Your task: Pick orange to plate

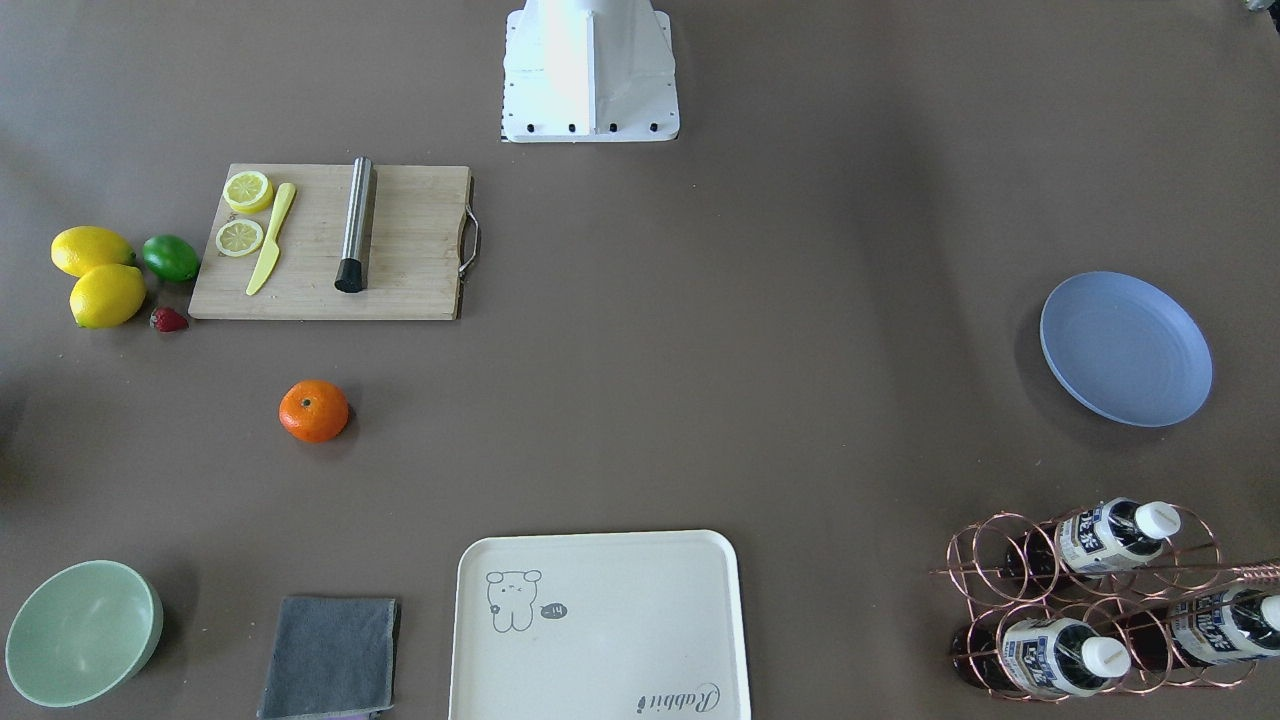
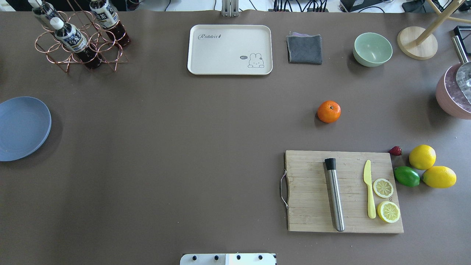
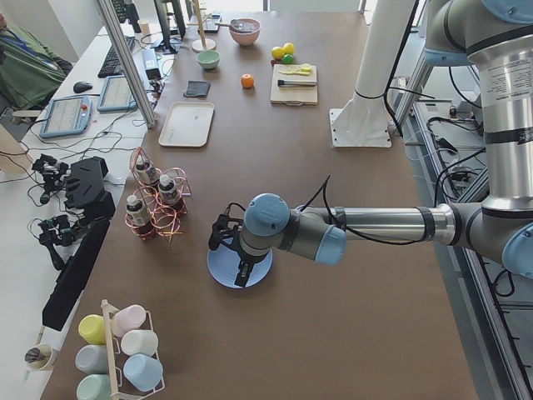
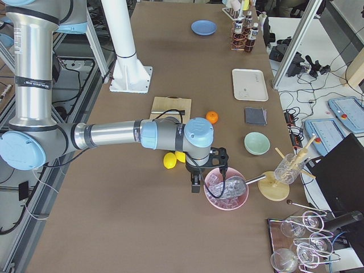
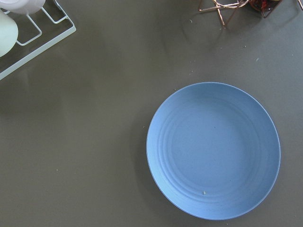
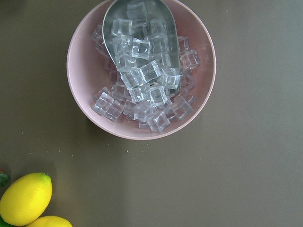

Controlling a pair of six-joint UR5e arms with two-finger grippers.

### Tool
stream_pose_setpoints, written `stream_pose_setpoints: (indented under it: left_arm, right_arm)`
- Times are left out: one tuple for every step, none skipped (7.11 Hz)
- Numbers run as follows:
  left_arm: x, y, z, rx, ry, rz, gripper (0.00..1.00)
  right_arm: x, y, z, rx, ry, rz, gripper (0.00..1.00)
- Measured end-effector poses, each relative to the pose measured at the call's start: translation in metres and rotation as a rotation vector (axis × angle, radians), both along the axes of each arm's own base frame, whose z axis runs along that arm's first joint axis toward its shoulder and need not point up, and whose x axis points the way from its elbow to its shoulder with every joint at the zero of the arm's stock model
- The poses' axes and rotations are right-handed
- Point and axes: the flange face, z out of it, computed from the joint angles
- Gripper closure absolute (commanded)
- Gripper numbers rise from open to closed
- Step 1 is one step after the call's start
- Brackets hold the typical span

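The orange (image 1: 314, 410) lies alone on the brown table, in front of the cutting board (image 1: 330, 242); it also shows in the overhead view as the orange (image 2: 329, 111). The blue plate (image 2: 22, 128) sits bare at the opposite end of the table. My left gripper (image 3: 237, 260) hangs over the plate (image 3: 223, 277), and the left wrist view looks straight down on the plate (image 5: 213, 150). My right gripper (image 4: 207, 173) hovers beside a pink bowl of ice (image 4: 226, 189), far from the orange (image 4: 212, 117). Both grippers are open.
The cutting board holds a steel muddler (image 2: 335, 194), a yellow knife (image 2: 369, 193) and lemon slices. Two lemons (image 2: 430, 167), a lime (image 2: 406, 176) and a strawberry lie beside it. A cream tray (image 2: 230, 49), grey cloth (image 2: 304, 49), green bowl (image 2: 372, 49) and bottle rack (image 2: 79, 35) line the far edge.
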Motion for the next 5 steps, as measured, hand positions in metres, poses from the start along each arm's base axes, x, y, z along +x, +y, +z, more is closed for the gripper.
stream_pose_setpoints:
  left_arm:
    - [-0.0024,0.0010,0.0015,-0.001,-0.001,-0.006,0.02]
    - [-0.0039,0.0000,0.0021,-0.001,-0.002,-0.010,0.02]
    - [-0.0044,-0.0004,0.0014,0.008,-0.001,-0.010,0.02]
    - [-0.0047,0.0001,0.0002,0.024,0.000,-0.009,0.01]
    - [-0.0049,0.0017,0.0004,0.031,0.001,-0.009,0.02]
  right_arm:
    - [0.0000,0.0001,-0.0005,0.001,0.000,0.000,0.00]
    - [0.0000,0.0001,-0.0014,0.003,0.000,0.000,0.00]
    - [-0.0001,0.0001,-0.0026,0.005,0.000,0.000,0.00]
    - [-0.0001,-0.0002,-0.0033,0.007,-0.001,0.000,0.00]
    - [0.0000,-0.0011,-0.0045,0.010,-0.001,0.000,0.00]
